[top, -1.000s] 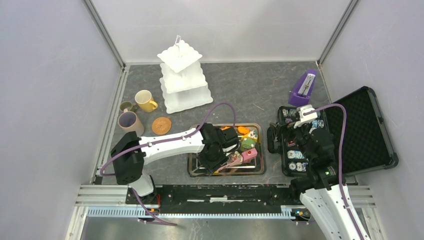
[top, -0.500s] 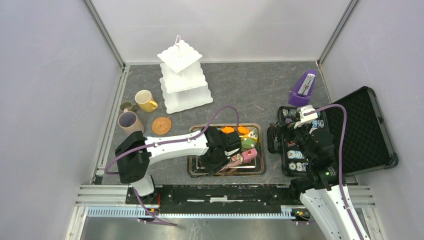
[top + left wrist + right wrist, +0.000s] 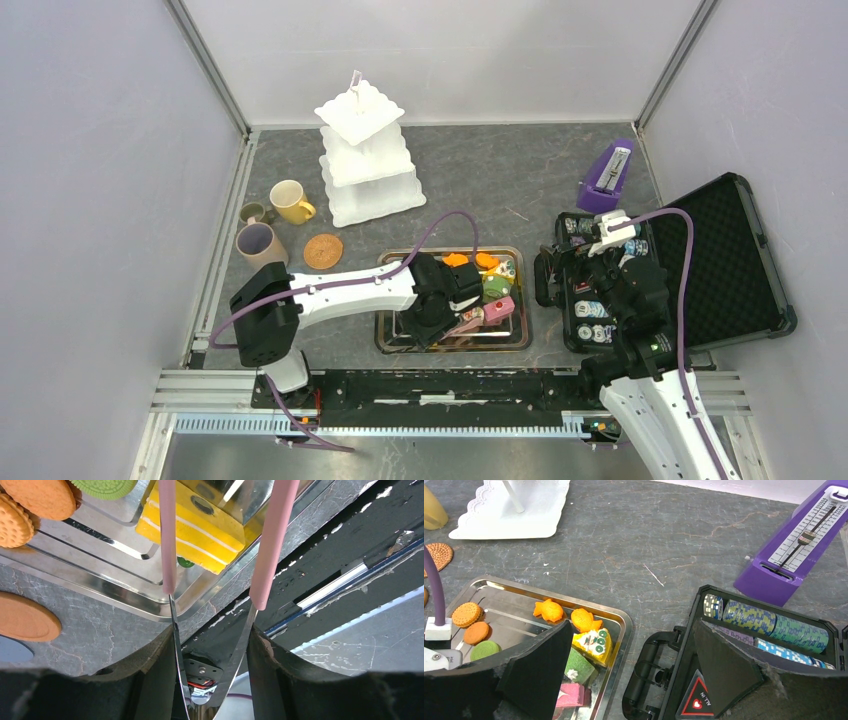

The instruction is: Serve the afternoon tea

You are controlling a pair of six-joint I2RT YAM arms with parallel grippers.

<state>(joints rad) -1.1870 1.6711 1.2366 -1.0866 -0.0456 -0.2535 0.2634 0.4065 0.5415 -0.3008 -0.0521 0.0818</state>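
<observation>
Closest to me, the left gripper (image 3: 212,647) pinches a pair of tongs (image 3: 274,535). Its fingers (image 3: 150,680) press on the two metal blades, so the pink-sleeved arms stand partly apart. Dead ahead of it, at 12 o'clock along the tongs in the wrist view, lies the yellow cake (image 3: 200,532), in the tray (image 3: 509,607) close to its near rim. The cake's long side runs roughly from 10 to 4 o'clock, across the line of the tongs. The right arm of the tongs passes beyond the cake's right end, but the left arm crosses over the slab instead of clearing it. I'd judge the tongs are not yet squarely around it, and I can't tell whether either arm touches. Seen from above, the tongs point about 2 o'clock from the gripper, and the arm hides most of the cake.

The biscuits (image 3: 42,497) lie at 10 o'clock of the cake, clear of the tongs. The other cakes (image 3: 591,645) crowd the tray just past the tips.

At 3 o'clock across the tray, the right gripper (image 3: 631,672) hangs spread wide with nothing between its fingers, over the handle of the chip case (image 3: 730,260). The left arm is plainly the nearer one.

Farther out, a coaster (image 3: 323,250) sits at 10 o'clock from the left gripper, with the mugs (image 3: 290,203) beyond it. The stand (image 3: 365,160) is well off at about 11 o'clock. Only the tray's far rim lies on that line. The metronome (image 3: 605,178) stands well aside at 1 o'clock.
</observation>
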